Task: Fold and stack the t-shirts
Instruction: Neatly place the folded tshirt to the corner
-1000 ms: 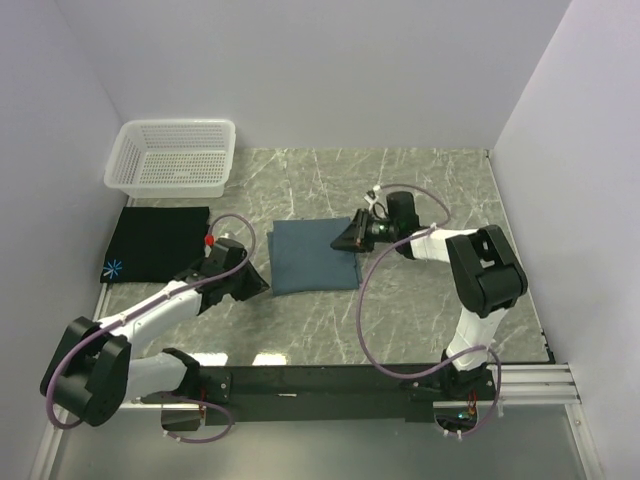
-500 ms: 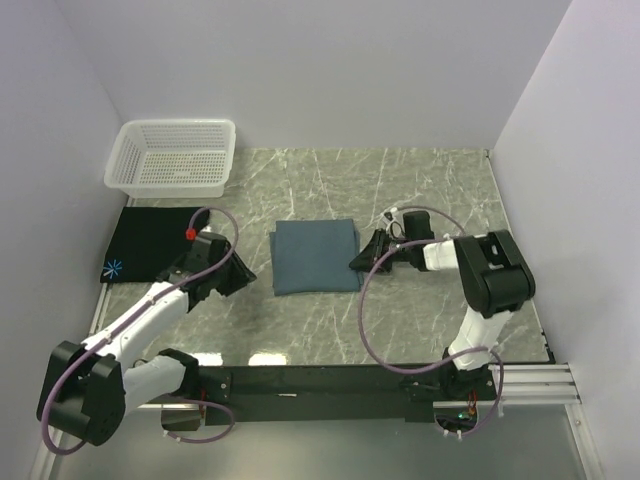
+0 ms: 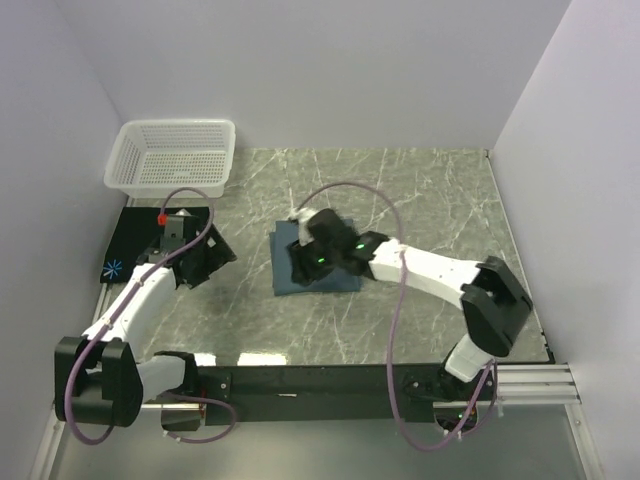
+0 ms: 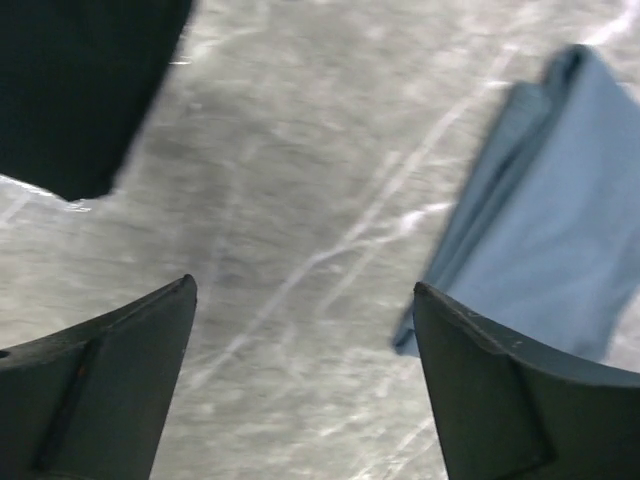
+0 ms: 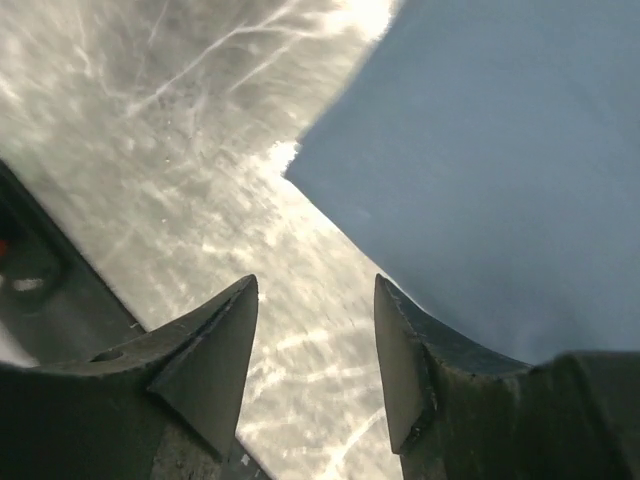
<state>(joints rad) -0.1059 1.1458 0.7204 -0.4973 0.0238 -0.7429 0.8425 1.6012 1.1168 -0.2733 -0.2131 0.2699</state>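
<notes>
- The slate-blue t-shirt (image 3: 335, 285) lies folded at the middle of the marble table (image 3: 430, 190) (a tidy rectangle, much of it hidden under the right arm).
- The black t-shirt (image 3: 135, 240) lies flat at 9 o'clock from it, well apart, with the starburst print (image 3: 113, 268) at its 7 o'clock corner.
- The left gripper (image 4: 304, 285) hovers between the shirts, jaws wide, nothing in them.
- The right gripper (image 5: 315, 282) hangs at the blue shirt's edge, jaws partly apart, empty.
- The white basket (image 3: 175, 155) sits at the table's 11 o'clock.
</notes>
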